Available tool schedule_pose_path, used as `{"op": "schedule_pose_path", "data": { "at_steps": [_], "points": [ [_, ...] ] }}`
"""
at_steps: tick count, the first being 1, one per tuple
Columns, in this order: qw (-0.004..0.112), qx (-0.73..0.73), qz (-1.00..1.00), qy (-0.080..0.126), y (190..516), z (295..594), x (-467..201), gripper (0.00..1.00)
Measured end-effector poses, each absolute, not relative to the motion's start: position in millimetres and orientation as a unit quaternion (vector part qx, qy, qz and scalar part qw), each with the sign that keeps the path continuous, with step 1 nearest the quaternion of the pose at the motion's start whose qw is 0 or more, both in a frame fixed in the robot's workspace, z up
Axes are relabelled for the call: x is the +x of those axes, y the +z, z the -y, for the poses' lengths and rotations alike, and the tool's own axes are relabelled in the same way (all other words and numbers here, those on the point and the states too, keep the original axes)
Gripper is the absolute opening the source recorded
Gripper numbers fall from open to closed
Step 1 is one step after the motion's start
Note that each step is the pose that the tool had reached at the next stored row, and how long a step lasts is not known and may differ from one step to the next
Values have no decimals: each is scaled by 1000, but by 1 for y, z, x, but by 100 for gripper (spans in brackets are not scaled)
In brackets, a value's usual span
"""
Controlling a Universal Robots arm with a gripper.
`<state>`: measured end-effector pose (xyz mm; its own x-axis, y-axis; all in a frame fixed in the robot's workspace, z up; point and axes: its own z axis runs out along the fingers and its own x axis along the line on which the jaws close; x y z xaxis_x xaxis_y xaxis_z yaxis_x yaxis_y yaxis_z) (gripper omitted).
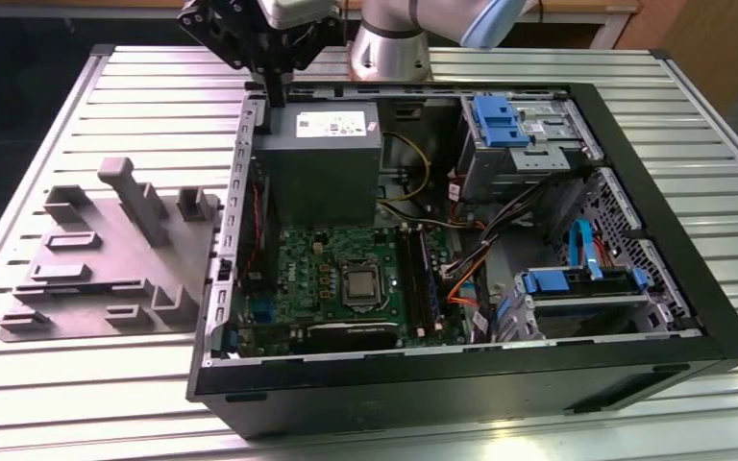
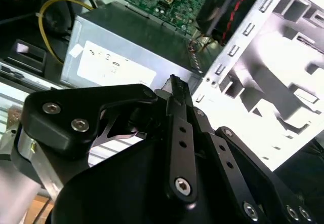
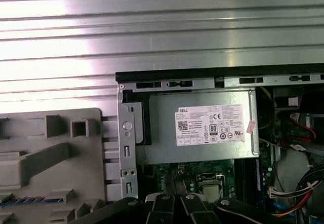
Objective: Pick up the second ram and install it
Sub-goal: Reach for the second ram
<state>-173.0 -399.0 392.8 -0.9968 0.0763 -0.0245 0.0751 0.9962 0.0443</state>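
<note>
Pincer (image 1: 274, 94) hangs over the far corner of the open computer case (image 1: 472, 384), beside the power supply (image 1: 322, 163), toward the exterior view's left. I read its fingers as pressed together with nothing between them.

In the first wrist view, a blue-green strip lies in a slot of the grey fixture (image 3: 55, 148). In my judgement this is the second ram (image 3: 30, 199). It sits well apart from the pincer, with the fixture resting on the worktop (image 1: 87, 86) beside the case.

Handling assessment: a light, thin, stiff board, easily cracked by twisting and vulnerable at its chips and contacts. I would grip it squarely across the flat faces near mid-length, keeping clear of the contact edge.
</note>
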Motion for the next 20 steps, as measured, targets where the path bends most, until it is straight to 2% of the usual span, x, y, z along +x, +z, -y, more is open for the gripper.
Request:
{"op": "schedule_pose_path", "data": {
  "at_steps": [20],
  "points": [
    [13,38,-999,22,391,399,-213,10]
  ]
}}
